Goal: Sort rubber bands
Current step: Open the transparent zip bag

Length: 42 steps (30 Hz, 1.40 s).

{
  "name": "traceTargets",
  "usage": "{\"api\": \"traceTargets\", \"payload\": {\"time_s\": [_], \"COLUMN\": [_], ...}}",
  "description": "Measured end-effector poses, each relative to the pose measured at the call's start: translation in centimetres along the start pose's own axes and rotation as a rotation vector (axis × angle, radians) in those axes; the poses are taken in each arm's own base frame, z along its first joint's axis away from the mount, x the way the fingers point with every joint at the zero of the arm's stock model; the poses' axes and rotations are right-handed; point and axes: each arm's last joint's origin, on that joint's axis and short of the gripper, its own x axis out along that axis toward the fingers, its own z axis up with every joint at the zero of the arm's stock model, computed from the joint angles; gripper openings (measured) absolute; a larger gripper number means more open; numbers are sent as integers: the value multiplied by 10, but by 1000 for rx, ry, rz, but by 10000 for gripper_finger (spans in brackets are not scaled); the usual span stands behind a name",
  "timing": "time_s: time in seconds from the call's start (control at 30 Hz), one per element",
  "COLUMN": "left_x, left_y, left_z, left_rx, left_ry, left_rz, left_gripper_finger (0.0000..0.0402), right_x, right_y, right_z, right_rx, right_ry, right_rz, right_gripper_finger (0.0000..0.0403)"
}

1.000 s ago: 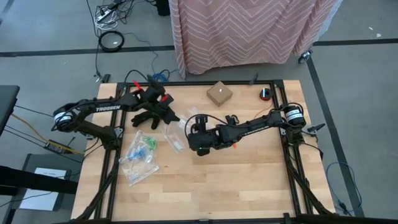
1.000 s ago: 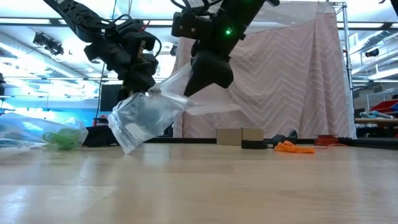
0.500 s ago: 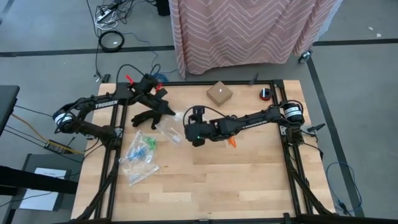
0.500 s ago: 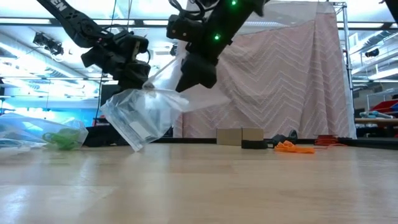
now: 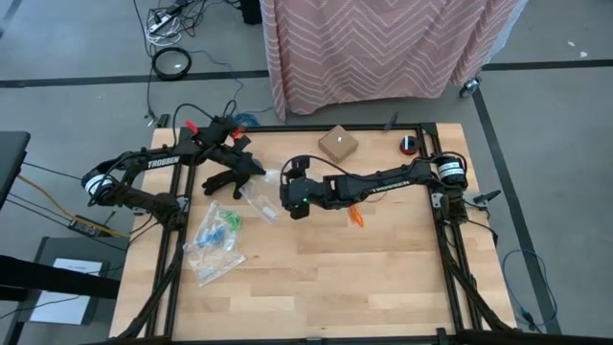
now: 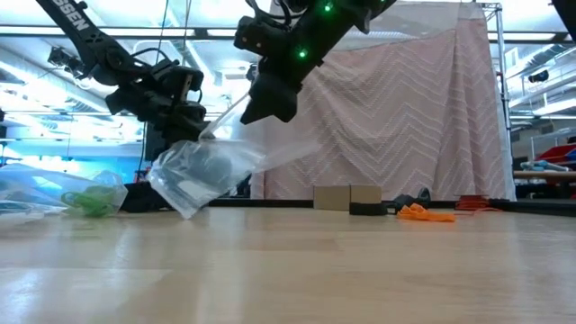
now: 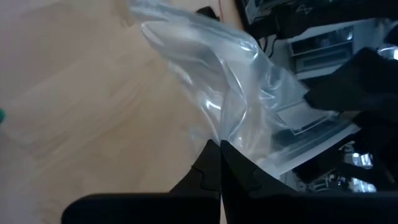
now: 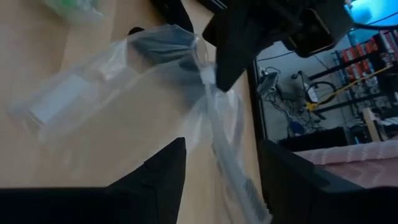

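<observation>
a robotics lab: framed wooden table (image 5: 383,278), floor cables (image 5: 172,24), equipment racks (image 8: 348,81)

"TROSSEN" on left arm (image 5: 158,161)

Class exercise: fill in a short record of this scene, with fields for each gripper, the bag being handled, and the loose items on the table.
left gripper: shut on the clear plastic zip bag, lifted off the wooden table
right gripper: open, beside the bag's mouth
orange rubber bands: loose on table
other clear bags: lying flat, green and blue contents
small cardboard box: far edge
</observation>
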Motion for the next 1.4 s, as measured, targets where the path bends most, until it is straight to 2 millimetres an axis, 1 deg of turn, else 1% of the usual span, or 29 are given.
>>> {"api": "traceTargets", "payload": {"time_s": [0.27, 0.57, 0.73, 1.0, 1.17, 1.4], "left_x": [-6, -20, -25, -28, -28, -28], "left_y": [5, 15, 22, 23, 23, 23], "left_z": [2, 6, 4, 5, 5, 6], "left_rx": [-8, -36, -45, -30, -15, -11], "left_ry": [-20, -68, -60, -79, -79, -84], "left_rz": [5, 39, 69, 72, 73, 79], "left_gripper_finger": [1, 1, 1, 1, 1, 1], "right_x": [0, 1, 4, 8, 9, 9], "right_y": [0, -2, -6, -15, -16, -16], "right_z": [0, -1, -1, -2, -2, -2], "right_rx": [5, -24, -29, 2, 10, 7], "right_ry": [-1, -1, -4, -20, -28, -26], "right_rz": [5, 0, -14, -42, -46, -44], "right_gripper_finger": [188, 187, 186, 182, 161, 103]}}
